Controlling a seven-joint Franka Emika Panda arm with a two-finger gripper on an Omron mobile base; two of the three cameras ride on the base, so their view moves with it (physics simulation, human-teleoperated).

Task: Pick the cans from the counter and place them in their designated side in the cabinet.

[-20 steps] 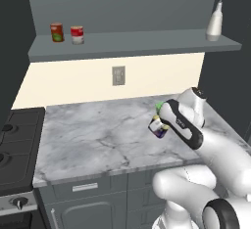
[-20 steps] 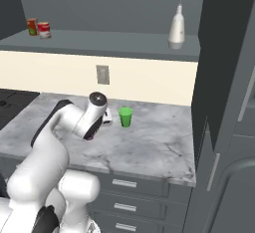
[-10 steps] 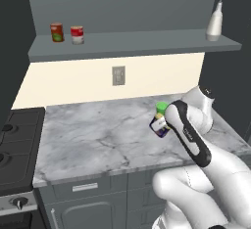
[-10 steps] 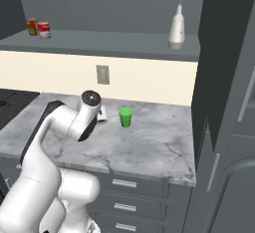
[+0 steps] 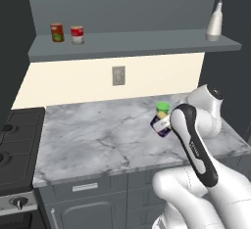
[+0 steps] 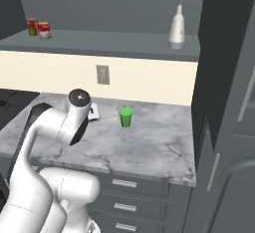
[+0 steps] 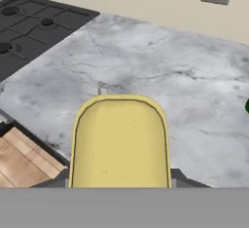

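I work in a kitchen — a veined marble surface (image 5: 98, 135) over dark drawers (image 6: 124, 183), a black stove (image 5: 14, 140) beside it, a wall shelf (image 5: 127, 44) above.

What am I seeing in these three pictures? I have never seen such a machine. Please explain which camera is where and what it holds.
It is a simulated kitchen with a white robot arm on a base that can drive. Two pictures come from cameras on the base, behind the arm on its left and right. The third comes from a camera on the hand, looking along the gripper.

The gripper is shut on a dark blue can; its yellow top is the big shape in the hand view. Below is the marble counter, with a green cup on it and a black stove beside it. On the shelf stand two red cans and a white bottle.
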